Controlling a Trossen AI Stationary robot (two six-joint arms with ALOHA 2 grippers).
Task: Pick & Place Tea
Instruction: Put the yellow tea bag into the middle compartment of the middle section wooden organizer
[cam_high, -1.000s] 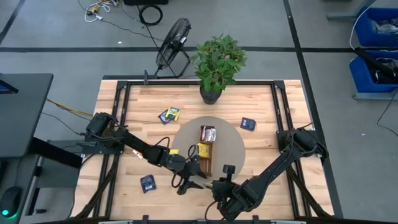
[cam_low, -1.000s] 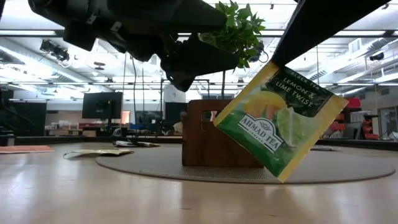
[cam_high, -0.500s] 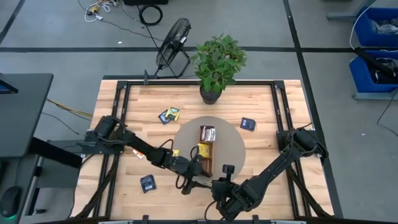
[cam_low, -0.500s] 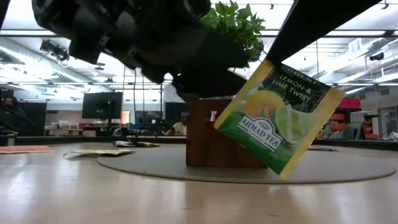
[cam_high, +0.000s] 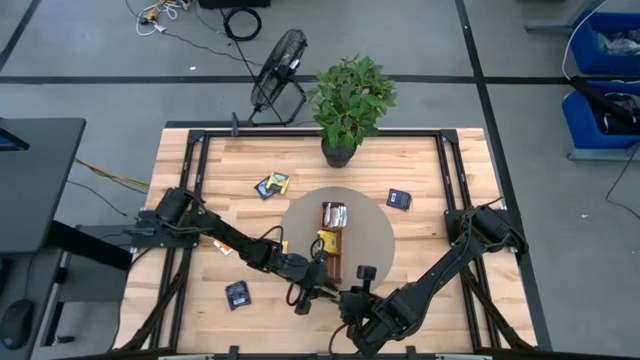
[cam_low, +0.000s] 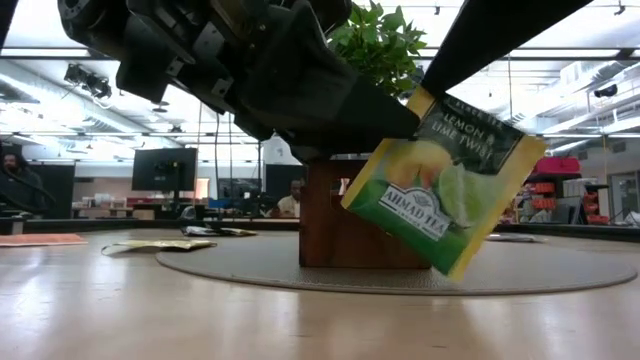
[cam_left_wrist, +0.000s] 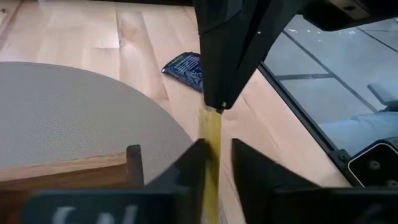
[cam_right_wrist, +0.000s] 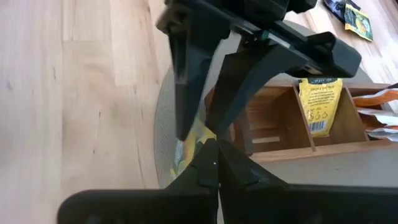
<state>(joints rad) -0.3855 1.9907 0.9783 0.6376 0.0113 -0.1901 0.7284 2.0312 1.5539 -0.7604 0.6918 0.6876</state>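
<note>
**Both grippers on one lemon-lime sachet**

From above I see a wooden table (cam_high: 200, 180) with a round grey mat (cam_high: 375, 235); the left gripper (cam_high: 312, 290) and right gripper (cam_high: 345, 298) meet at the mat's near edge.

At table level, the green-yellow tea sachet (cam_low: 435, 185) hangs tilted above the table before the wooden tray (cam_low: 345, 225).

My left wrist shows its fingers (cam_left_wrist: 186, 171) closing on the sachet's edge.

My right wrist shows its fingers pinched shut on it.
</note>
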